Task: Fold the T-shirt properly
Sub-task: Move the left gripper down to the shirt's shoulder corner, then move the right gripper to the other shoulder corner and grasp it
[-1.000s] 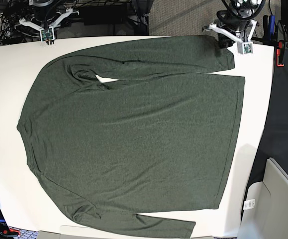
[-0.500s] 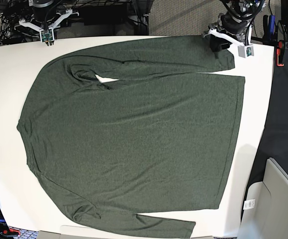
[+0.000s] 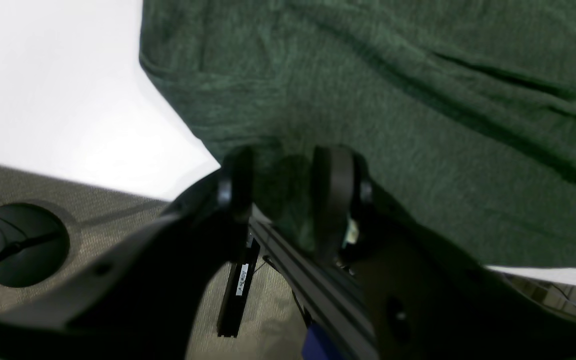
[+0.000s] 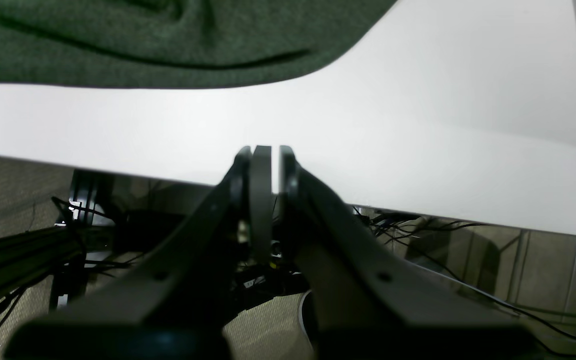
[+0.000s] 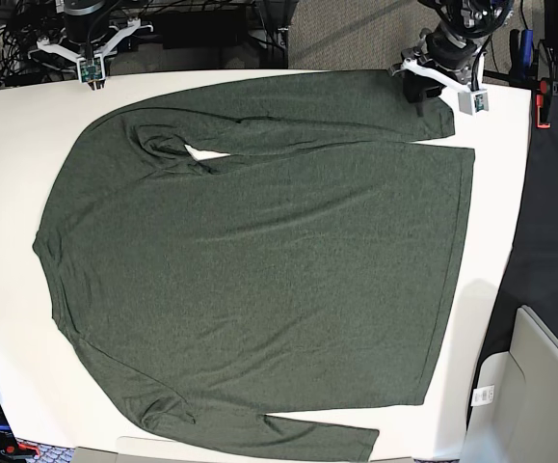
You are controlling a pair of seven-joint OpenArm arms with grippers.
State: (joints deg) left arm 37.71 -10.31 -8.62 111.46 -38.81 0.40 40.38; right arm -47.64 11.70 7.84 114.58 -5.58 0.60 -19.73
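The T-shirt (image 5: 259,260) lies spread flat across the white table (image 5: 9,289), filling most of the base view, 1 sleeve running along the upper edge and the other along the lower. It looks soft, light and limp, so I judge cuffs, hem corners or shoulders the best holds. The left gripper (image 3: 283,195), jaws parted, straddles the upper-right cuff edge; the right gripper (image 4: 263,175), upper left, is pressed together, empty; no writing is legible.
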